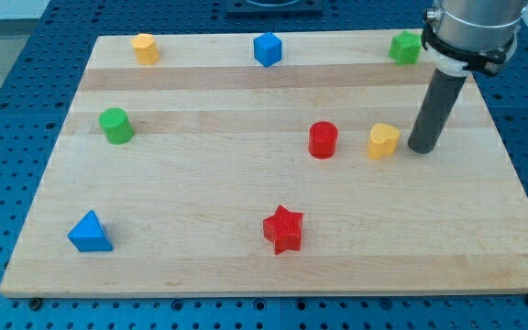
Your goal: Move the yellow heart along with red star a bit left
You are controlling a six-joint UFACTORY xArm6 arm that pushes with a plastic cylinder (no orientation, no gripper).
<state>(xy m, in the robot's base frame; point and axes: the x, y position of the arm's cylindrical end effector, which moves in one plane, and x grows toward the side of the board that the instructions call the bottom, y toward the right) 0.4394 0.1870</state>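
Observation:
The yellow heart (383, 140) lies on the wooden board at the view's right of centre. The red star (283, 229) lies lower, near the bottom middle, well apart from the heart. My tip (421, 148) rests on the board just to the right of the yellow heart, with a small gap between them. A red cylinder (323, 139) stands just to the left of the heart.
A green cylinder (115, 125) stands at the left, a blue triangular block (90, 232) at the bottom left, a yellow block (145, 47) at the top left, a blue block (267, 49) at the top middle, a green block (405, 47) at the top right. The wooden board (200, 183) sits on a blue perforated table.

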